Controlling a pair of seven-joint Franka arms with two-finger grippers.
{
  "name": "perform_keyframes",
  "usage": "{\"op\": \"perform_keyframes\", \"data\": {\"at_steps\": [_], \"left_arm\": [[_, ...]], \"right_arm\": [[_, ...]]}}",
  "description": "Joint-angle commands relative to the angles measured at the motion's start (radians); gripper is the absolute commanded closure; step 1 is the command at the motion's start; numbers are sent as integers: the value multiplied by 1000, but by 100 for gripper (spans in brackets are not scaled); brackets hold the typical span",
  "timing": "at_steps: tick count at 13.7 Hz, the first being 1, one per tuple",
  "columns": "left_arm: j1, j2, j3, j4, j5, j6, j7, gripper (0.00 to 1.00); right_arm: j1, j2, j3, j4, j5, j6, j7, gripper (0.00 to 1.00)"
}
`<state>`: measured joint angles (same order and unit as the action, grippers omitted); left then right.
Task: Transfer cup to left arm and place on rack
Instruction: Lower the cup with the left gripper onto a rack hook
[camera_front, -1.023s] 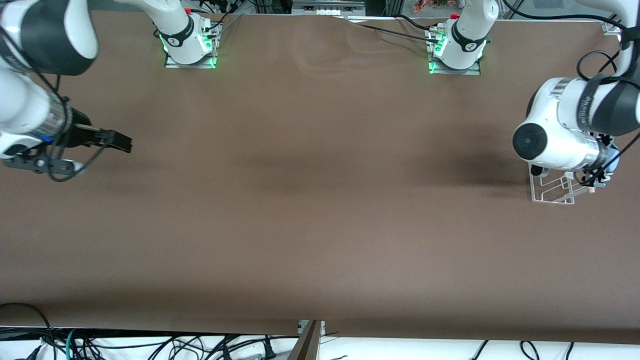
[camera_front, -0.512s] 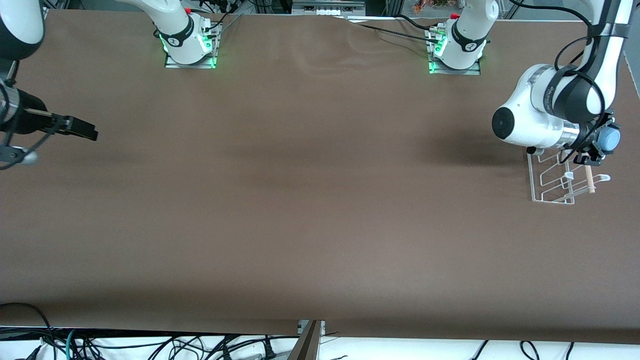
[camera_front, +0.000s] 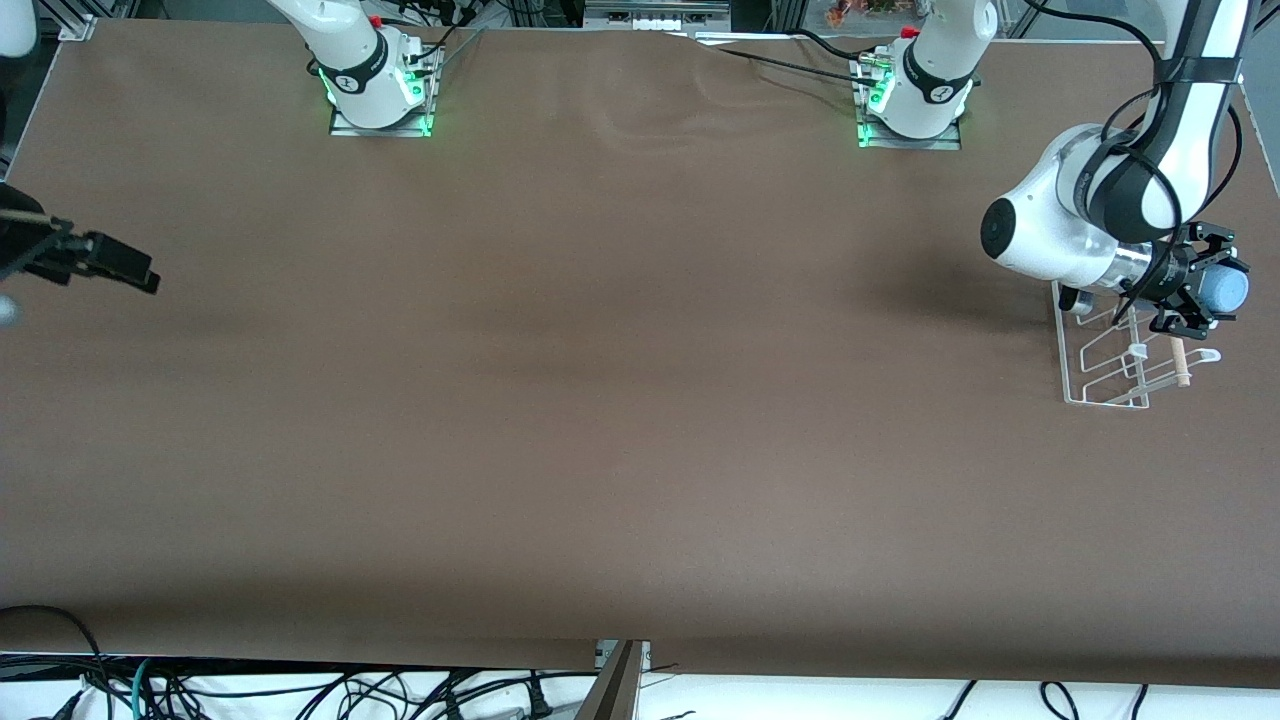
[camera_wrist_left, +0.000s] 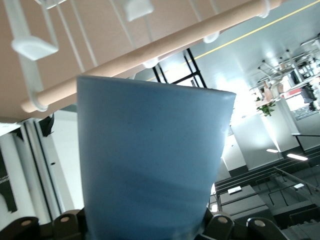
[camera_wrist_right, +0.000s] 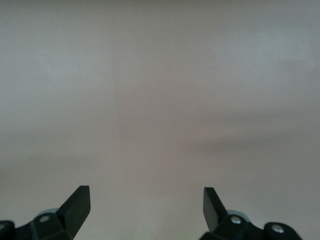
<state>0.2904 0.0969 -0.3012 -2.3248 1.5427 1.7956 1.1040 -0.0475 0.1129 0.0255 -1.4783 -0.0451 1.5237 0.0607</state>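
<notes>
Holding the cup (camera_front: 1224, 290), the left gripper (camera_front: 1200, 288) is clamped on it and hangs over the rack (camera_front: 1070, 350) at the left arm's end of the table, by the rack's end farther from the front camera. Cup lies roughly sideways in the grip, pointing out past the rack's edge; in the left wrist view it fills the frame (camera_wrist_left: 150, 160), with the wooden dowel (camera_wrist_left: 165, 47) and white hooks (camera_wrist_left: 30, 46) close to its rim but apart from it. Handover looks done; placing is the step in hand. To do it well: line the cup mouth up with a hook or divider, come in slowly, keep the grip firm until the cup seats, then let go and back out straight so the light wire rack doesn't get dragged. Right gripper (camera_front: 110, 265) is still backing away and rising over the table's right-arm end, fingers (camera_wrist_right: 75, 205) spread wide and empty.
</notes>
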Motion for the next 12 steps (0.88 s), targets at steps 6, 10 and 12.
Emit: {"op": "perform_keyframes", "data": {"at_steps": [6, 10, 12], "left_arm": [[19, 36, -12, -36, 145, 15, -190, 100], [35, 56, -10, -50, 200, 27, -256, 100], [56, 60, -4, -48, 232, 63, -263, 100]], "right_arm": [[-34, -161, 1, -220, 5, 50, -2, 0], [-34, -160, -2, -218, 2, 46, -5, 0], [-35, -159, -19, -220, 4, 38, -5, 0]]}}
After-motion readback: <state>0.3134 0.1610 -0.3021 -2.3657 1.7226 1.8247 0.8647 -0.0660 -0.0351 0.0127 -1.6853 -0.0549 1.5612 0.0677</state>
